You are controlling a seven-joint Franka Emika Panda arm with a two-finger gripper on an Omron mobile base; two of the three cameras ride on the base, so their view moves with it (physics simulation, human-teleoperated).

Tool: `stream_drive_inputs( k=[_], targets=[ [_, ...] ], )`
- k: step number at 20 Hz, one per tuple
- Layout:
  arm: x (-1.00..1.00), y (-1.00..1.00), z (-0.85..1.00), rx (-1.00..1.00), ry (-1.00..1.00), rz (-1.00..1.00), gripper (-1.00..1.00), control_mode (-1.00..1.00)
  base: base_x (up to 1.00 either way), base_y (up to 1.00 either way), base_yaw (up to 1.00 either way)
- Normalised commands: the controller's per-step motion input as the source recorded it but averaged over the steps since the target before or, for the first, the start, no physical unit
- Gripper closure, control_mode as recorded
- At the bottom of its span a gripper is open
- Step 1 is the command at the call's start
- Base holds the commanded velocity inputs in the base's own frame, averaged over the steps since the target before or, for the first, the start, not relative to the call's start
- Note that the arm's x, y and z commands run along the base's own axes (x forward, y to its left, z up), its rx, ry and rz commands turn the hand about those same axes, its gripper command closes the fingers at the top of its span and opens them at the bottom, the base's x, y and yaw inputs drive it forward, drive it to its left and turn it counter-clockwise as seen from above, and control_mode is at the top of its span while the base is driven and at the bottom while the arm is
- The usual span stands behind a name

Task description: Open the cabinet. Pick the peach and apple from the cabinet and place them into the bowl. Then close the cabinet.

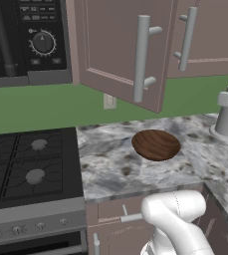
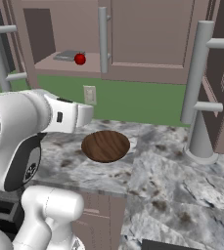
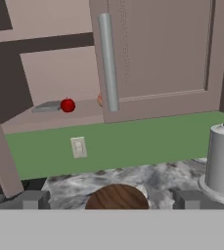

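The cabinet [image 2: 143, 39] has its left door [image 1: 123, 50] swung out and its right door shut. On the lower shelf [image 3: 59, 114] sits the apple [image 3: 67, 105], bright red, just beside a flat grey object [image 3: 46, 106] at its 9 o'clock. The peach [image 3: 100, 100] peeks out pale orange at the apple's 3 o'clock, mostly hidden behind the right door's bar handle [image 3: 108, 61]. The bowl [image 2: 105, 145] rests empty on the marbled desk [image 2: 182, 195], below the cabinet; a grey canister [image 3: 222, 158] stands on the desk at the bowl's 2 o'clock. The gripper [image 3: 111, 200] is spread wide, holding nothing, its fingertips [image 3: 33, 199] either side of the bowl in the hand view.
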Motion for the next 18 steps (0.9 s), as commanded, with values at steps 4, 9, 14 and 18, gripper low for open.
stream_drive_inputs(
  k=[4, 9, 14, 18],
  targets=[
    [0.24, 0.17, 0.0, 0.1, 0.08, 0.01, -1.0, -1.0, 0.0, 0.0, 0.0],
    [0.18, 0.05, 0.0, 0.25, 0.1, 0.04, -1.0, -1.0, 0.0, 0.0, 0.0],
    [0.06, 0.0, 0.0, 0.35, 0.05, 0.1, -1.0, -1.0, 0.0, 0.0, 0.0],
    [0.0, 0.0, -0.01, 0.37, 0.0, 0.07, -1.0, -1.0, 0.0, 0.0, 0.0]
  ],
)
